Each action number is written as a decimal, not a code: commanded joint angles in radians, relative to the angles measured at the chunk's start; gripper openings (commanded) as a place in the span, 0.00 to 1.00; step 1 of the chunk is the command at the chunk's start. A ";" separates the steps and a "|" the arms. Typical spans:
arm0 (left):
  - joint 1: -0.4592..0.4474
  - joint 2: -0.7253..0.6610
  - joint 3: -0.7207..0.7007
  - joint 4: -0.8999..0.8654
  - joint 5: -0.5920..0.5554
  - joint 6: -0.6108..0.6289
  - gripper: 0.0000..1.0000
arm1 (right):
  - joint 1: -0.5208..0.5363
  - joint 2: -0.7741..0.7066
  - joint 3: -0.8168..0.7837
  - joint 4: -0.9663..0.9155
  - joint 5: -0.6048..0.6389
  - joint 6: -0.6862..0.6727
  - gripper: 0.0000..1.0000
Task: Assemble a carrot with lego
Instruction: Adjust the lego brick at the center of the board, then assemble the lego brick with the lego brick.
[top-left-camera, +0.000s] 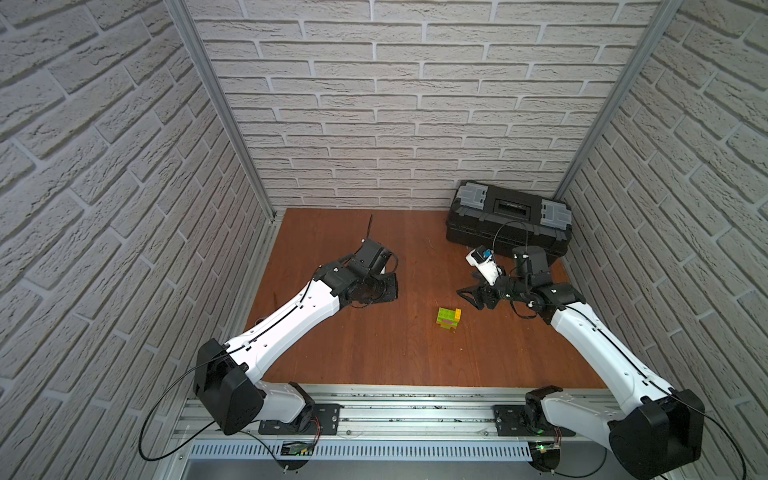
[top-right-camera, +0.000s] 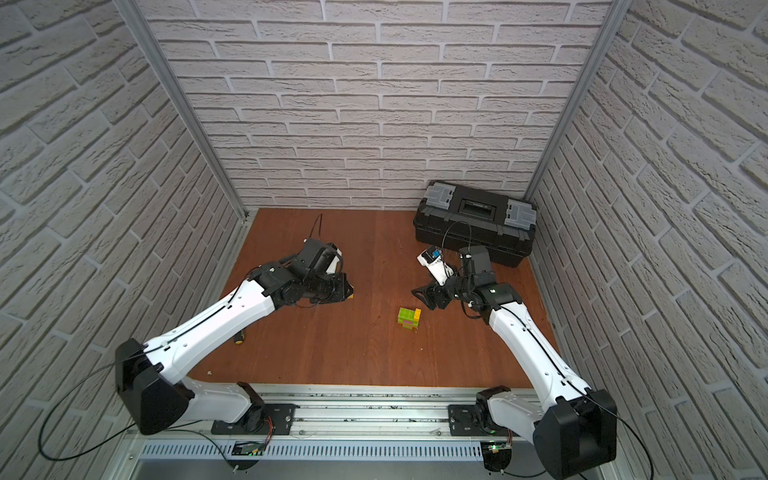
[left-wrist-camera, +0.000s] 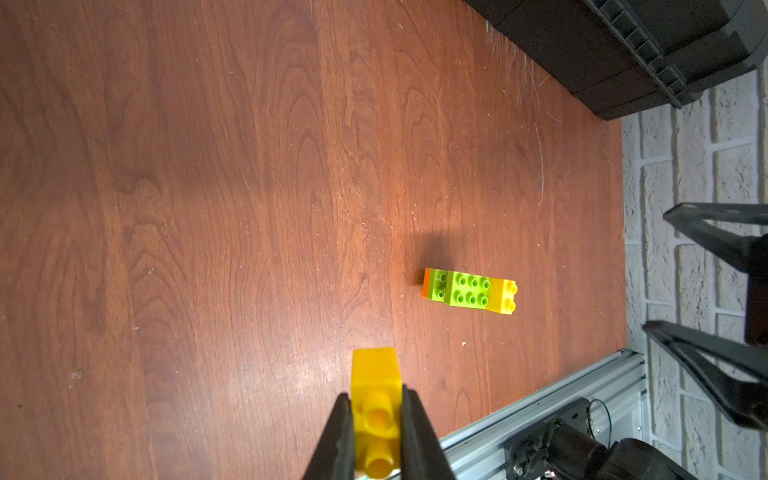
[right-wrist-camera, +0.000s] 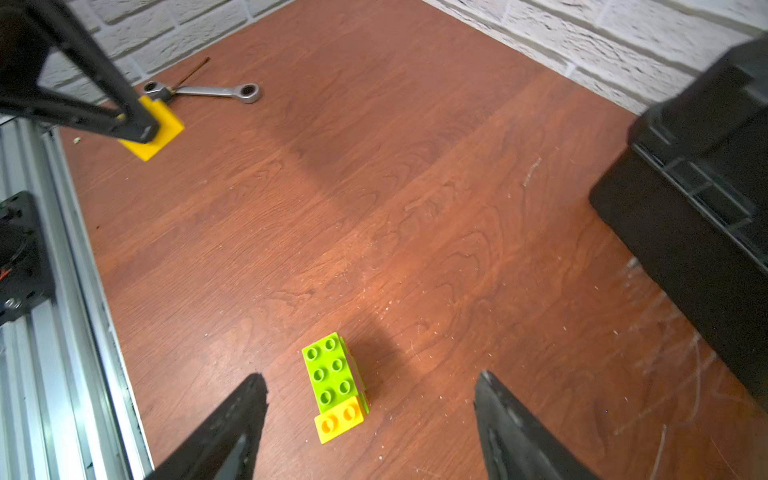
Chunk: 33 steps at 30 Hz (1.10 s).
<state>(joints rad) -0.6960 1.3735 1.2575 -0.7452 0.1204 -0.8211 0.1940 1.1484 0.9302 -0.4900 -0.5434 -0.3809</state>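
The carrot (top-left-camera: 449, 319) (top-right-camera: 409, 319) stands on the wooden table near the middle: lime green bricks with a pink layer, an orange base and one yellow brick at one end. In the wrist views the carrot (left-wrist-camera: 469, 291) (right-wrist-camera: 334, 386) shows its studs. My right gripper (right-wrist-camera: 370, 375) (top-left-camera: 469, 297) is open, with its jaws wide above the table and touching nothing. My left gripper (left-wrist-camera: 376, 401) (top-right-camera: 349, 291) is off to the left, shut on a loose yellow lego brick (left-wrist-camera: 374, 374) (right-wrist-camera: 156, 133).
A closed black toolbox (top-left-camera: 509, 220) sits at the back right, close behind the right arm. A metal wrench (right-wrist-camera: 208, 90) lies near the left wall. A screwdriver handle (top-right-camera: 239, 337) pokes out under the left arm. An aluminium rail (top-left-camera: 395, 399) borders the table's front.
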 joint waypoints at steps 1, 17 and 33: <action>0.020 0.038 0.033 0.025 0.072 0.072 0.00 | 0.014 0.005 -0.042 -0.033 -0.105 -0.133 0.77; 0.026 0.210 0.083 0.187 0.318 0.052 0.00 | 0.071 -0.047 -0.217 0.065 -0.019 -0.101 0.68; -0.030 0.296 0.159 0.184 0.310 0.029 0.00 | 0.027 0.072 0.104 -0.197 0.302 0.578 0.69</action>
<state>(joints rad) -0.7139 1.6569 1.3899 -0.5728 0.4225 -0.7891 0.2306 1.1481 0.9443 -0.4938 -0.2390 0.0593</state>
